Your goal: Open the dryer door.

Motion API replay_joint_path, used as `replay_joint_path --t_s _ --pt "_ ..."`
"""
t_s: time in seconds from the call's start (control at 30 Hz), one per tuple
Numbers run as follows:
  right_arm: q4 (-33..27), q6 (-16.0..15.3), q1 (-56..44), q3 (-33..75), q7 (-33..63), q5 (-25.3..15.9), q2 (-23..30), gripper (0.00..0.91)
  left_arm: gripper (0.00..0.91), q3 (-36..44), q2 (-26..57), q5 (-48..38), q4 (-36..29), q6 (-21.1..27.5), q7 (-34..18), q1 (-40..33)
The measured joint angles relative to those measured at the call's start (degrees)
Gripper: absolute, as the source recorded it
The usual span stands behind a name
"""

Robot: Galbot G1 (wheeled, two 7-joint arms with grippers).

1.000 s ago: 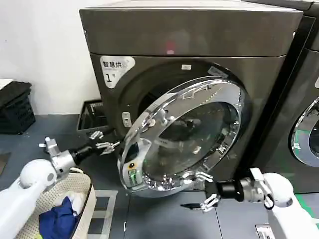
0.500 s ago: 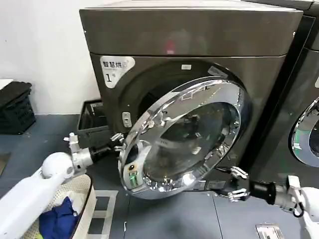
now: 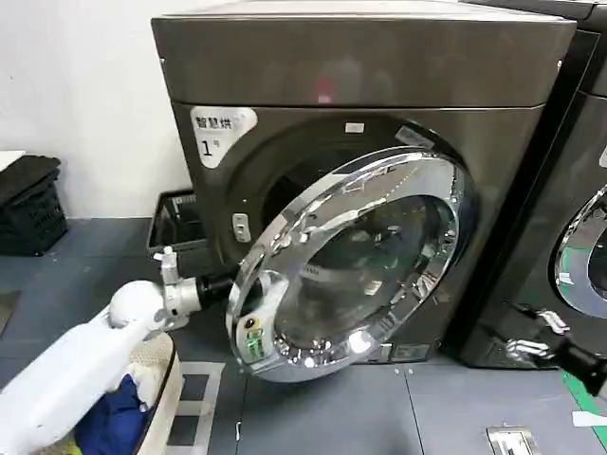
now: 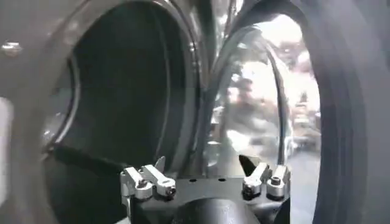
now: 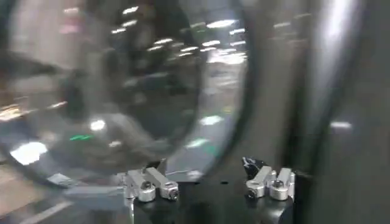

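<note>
Left gripper (image 3: pixel 224 282) at left-centre, fingers spread, tucked behind the dryer door's (image 3: pixel 356 256) free edge; right gripper (image 3: pixel 526 332) lower right, grip state unclear; door hangs half-open mid-frame; risk: fingers slip off the chrome, door swings shut; dryer (image 3: pixel 360 114) label reads "1".

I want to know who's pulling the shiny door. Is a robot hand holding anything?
Nothing is held. The left hand is open beside the dryer door's free edge, fingers apart and empty; the right hand is open too, off to the side.
</note>
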Motion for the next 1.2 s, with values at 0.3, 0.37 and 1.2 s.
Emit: replay_joint_path --t_s 0.3,0.37,1.2 --pt "2.74 -1.40 -3.59 9.16 13.01 -0.08 1.76 0.907 0.907 5.74 -1.85 -1.17 -0.13 0.04 2.40 -3.82" --pt "2.74 -1.95 -4.38 11.34 16.04 -0.09 1.82 0.907 0.907 7.01 -2.50 -1.16 -0.34 0.02 2.40 -4.60" --pt "1.91 -3.30 -15.56 40.49 36.07 -2.69 0.19 0.907 0.907 25.23 -20.15 -2.18 4.40 -0.95 -2.05 -17.25"
